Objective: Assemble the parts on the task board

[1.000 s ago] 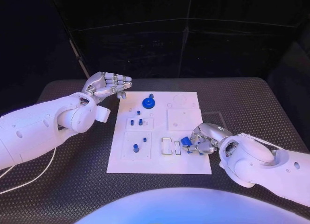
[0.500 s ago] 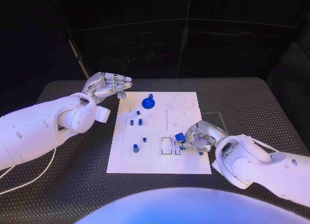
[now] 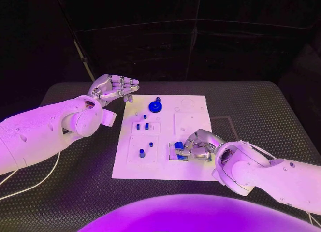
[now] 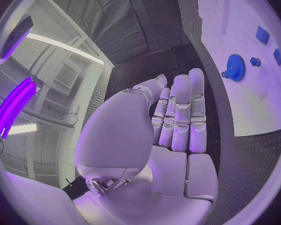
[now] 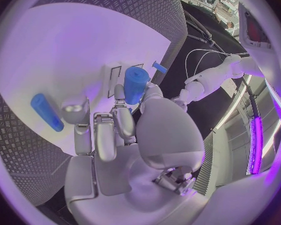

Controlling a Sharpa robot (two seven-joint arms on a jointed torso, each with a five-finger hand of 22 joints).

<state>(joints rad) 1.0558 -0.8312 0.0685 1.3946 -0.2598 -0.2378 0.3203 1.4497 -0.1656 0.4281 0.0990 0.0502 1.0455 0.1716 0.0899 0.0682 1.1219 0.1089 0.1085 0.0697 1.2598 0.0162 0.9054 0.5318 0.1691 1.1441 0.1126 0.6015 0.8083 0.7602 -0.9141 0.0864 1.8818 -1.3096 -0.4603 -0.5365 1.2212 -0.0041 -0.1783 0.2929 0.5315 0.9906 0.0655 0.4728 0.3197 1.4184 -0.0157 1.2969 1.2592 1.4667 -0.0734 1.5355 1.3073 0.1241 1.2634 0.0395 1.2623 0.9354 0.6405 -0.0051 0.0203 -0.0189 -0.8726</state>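
Right hand over the board's near slots, blue part pinched; left hand idle off the far corner.

The black table (image 3: 272, 111) carries the white board (image 3: 192, 169) at its middle. The left hand (image 3: 113, 88) hangs above the mat just off the board's far left corner, fingers held out straight together, holding nothing. The right hand (image 3: 195, 145) sits low over the near rectangular slots (image 3: 173, 151), pinching a blue part (image 3: 179, 145) between thumb and fingers. A blue gear (image 3: 155, 107) stands at the far end; small blue pegs (image 3: 141, 153) stand in the left-hand plates, and another blue piece (image 5: 47, 112) lies flat by the fingers.
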